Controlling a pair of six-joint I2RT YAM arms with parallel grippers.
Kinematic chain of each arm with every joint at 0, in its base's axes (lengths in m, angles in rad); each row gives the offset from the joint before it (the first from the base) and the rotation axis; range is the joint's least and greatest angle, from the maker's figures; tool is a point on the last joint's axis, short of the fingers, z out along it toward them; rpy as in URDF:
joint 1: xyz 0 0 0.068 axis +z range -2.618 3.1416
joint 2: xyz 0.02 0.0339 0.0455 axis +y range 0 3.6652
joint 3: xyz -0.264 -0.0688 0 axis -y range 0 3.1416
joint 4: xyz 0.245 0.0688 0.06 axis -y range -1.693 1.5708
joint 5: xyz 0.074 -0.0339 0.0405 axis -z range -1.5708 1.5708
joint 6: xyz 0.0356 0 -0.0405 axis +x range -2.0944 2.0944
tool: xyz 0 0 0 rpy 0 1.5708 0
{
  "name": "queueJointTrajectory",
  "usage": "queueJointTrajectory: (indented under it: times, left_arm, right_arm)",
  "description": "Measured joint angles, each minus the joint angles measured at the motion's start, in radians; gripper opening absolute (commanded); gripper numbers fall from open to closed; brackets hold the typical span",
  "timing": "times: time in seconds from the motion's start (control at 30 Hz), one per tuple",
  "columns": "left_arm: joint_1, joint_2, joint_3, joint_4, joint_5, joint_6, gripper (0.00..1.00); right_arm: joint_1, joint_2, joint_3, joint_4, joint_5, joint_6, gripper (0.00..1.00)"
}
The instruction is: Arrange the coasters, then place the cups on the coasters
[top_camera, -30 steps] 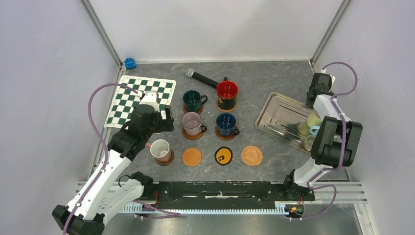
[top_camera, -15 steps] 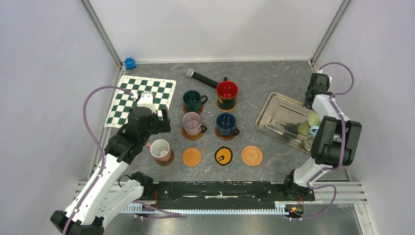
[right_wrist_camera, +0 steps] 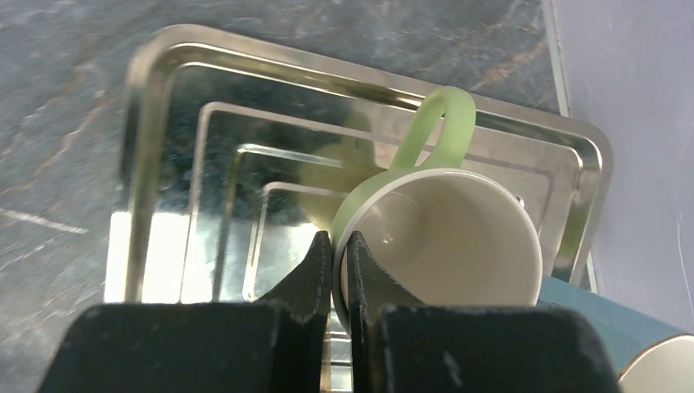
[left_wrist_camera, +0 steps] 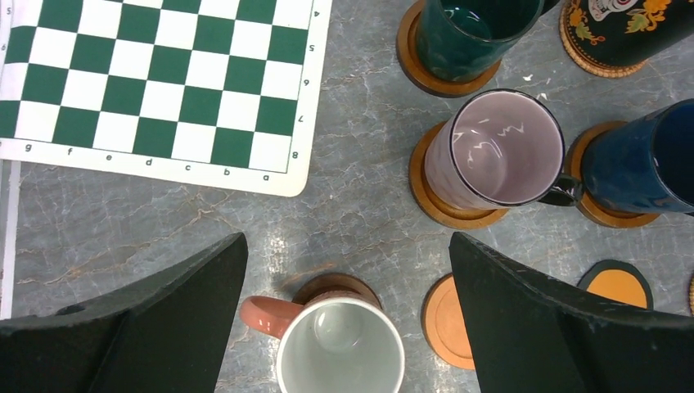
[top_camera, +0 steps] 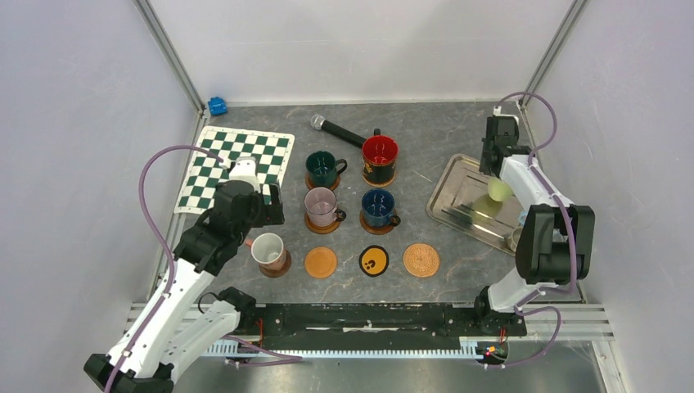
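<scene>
Pale green cup [right_wrist_camera: 442, 246] pinched by its rim in right gripper [right_wrist_camera: 340, 246], jaws clamped tight on the wall, over steel tray [right_wrist_camera: 147, 82], light blue cup [right_wrist_camera: 589, 315] just beside. Left gripper [left_wrist_camera: 348, 246] spread wide, holding nothing, above white-inside cup [left_wrist_camera: 340, 360] on dark coaster [left_wrist_camera: 331, 284].

Chess mat [top_camera: 237, 168] on my left, mic [top_camera: 337, 131] lying further back, metal tray [top_camera: 455, 190] on my right, blue thing [top_camera: 217, 106] in the corner.

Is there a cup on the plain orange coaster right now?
No, the plain orange coaster lies bare, between the brownish mug and the black coaster with the yellow mark.
</scene>
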Motion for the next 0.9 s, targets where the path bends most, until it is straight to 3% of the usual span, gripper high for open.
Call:
queueJointTrajectory:
  times: [0.53, 0.9]
  left_arm:
    - [0.000, 0.016, -0.006, 0.009, 0.189, 0.013, 1.00]
    - [0.000, -0.019, -0.028, 0.026, 0.245, 0.013, 1.00]
  right_arm:
    - [0.176, -0.223, 0.041, -0.068, -0.038, -0.036, 0.00]
    - [0.510, -0.383, 0.042, -0.074, -0.141, -0.048, 0.00]
